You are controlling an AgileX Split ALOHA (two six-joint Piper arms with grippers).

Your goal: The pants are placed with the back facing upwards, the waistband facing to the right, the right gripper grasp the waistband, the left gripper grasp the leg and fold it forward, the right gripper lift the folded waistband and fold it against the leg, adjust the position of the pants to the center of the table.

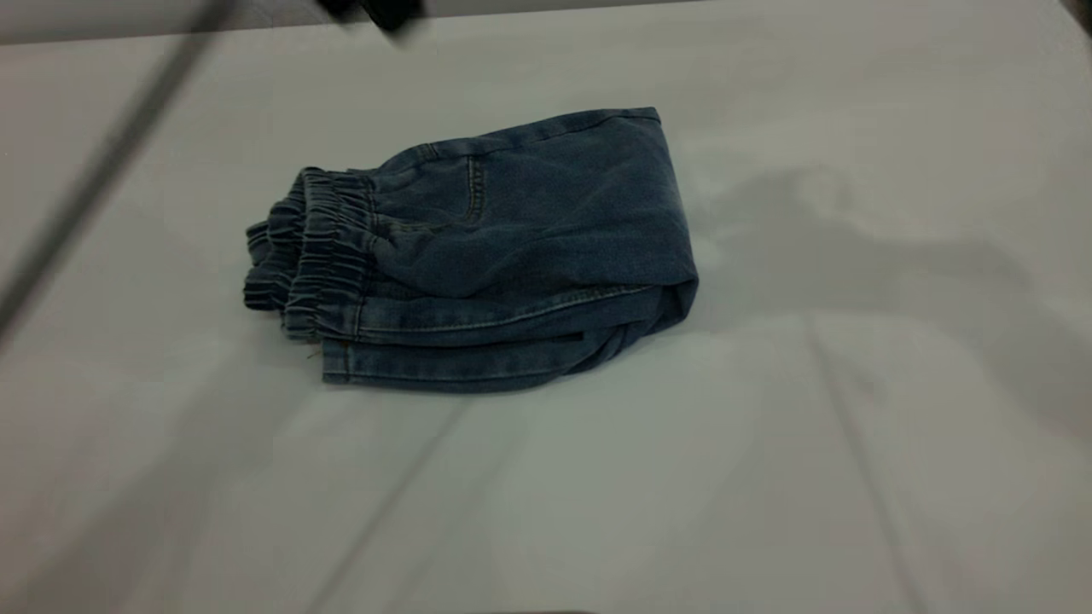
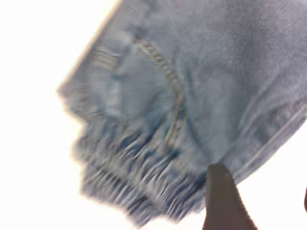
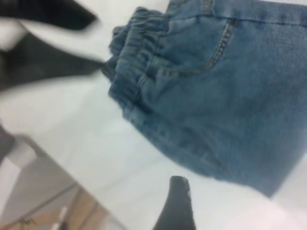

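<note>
The pants point(image 1: 503, 247) are seen folded into a compact stack near the middle of the table point(image 1: 853, 469), elastic waistband at the exterior view's left. One fingertip of the left gripper point(image 2: 223, 199) is visible above the waistband edge; one fingertip of the right gripper point(image 3: 176, 203) is visible beside the stack. Both grippers are partly open. Nothing is held. If the stack is pushed for centering, the top layer may be dragged and the fold opened. No legible writing is found.
</note>
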